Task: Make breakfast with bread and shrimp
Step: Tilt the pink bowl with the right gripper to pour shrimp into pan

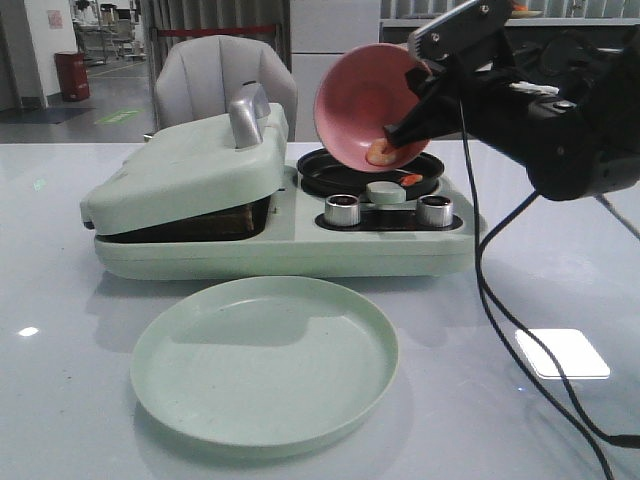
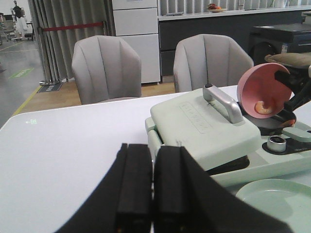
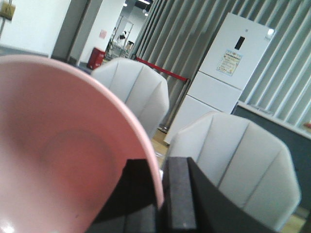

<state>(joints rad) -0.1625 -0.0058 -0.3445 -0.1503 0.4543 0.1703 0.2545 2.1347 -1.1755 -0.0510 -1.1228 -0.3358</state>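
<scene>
My right gripper (image 1: 400,130) is shut on the rim of a pink bowl (image 1: 360,100), which it holds tipped steeply over the small black pan (image 1: 330,172) of the pale green breakfast machine (image 1: 300,250). One orange-pink shrimp (image 1: 379,152) lies at the bowl's lower rim, and another shrimp (image 1: 410,180) rests in the pan. The right wrist view shows the bowl (image 3: 63,160) pinched between the fingers of the right gripper (image 3: 160,167). My left gripper (image 2: 153,148) is shut on nothing, above the table left of the machine. The bread is hidden; the press lid (image 1: 190,170) is down.
A round pale green plate (image 1: 265,360) lies in front of the machine. Two silver knobs (image 1: 342,209) (image 1: 435,210) sit on the machine's front right. A black cable (image 1: 490,300) hangs from the right arm down to the table. Grey chairs (image 2: 107,68) stand behind the table.
</scene>
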